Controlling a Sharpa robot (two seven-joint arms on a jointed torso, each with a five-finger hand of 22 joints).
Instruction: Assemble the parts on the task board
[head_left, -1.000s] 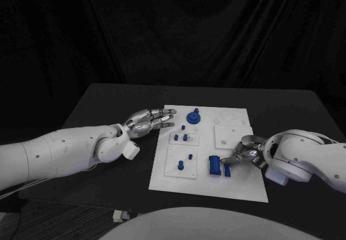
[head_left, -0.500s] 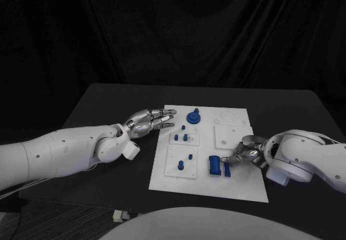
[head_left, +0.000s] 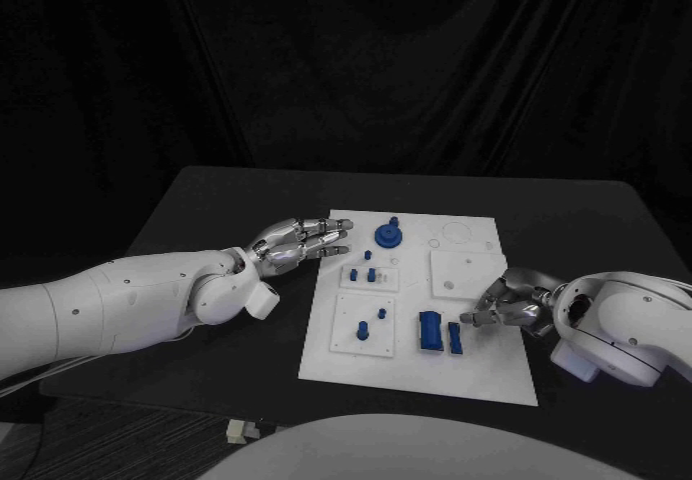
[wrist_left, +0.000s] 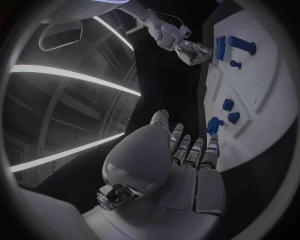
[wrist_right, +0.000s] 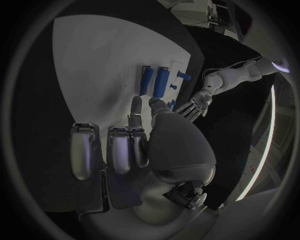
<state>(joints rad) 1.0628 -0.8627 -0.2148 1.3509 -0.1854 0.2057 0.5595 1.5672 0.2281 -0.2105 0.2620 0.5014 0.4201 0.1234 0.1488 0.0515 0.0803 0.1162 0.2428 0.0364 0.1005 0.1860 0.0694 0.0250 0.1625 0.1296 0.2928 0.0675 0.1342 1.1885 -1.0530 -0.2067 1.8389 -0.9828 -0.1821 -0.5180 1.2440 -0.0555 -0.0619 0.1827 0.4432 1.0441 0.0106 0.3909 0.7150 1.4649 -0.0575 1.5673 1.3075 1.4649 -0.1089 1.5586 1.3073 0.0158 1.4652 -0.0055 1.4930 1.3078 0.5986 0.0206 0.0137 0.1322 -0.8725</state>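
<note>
The right hand's fingers curl inward with nothing between them, their tips just beside the narrow blue part that lies flat on the task board, the right hand sitting at about four o'clock from the board's middle, over its right edge. In the right wrist view the same fingers hang bent over the white plate, one stretched toward the two blue bars, not touching them as far as I can tell. A wider blue block lies just beside the narrow one, toward the board's centre, at about six o'clock. The left hand's fingers are extended and slightly apart, holding nothing, their tips at the board's left edge at about ten o'clock; the left hand hovers over the dark tabletop there. Near those fingertips, a round blue knob stands on the board at about twelve o'clock. Below it, small blue pegs stand in a raised white square, and two more small pieces sit in the larger square at about eight o'clock. A plain white square plate lies at two o'clock.
</note>
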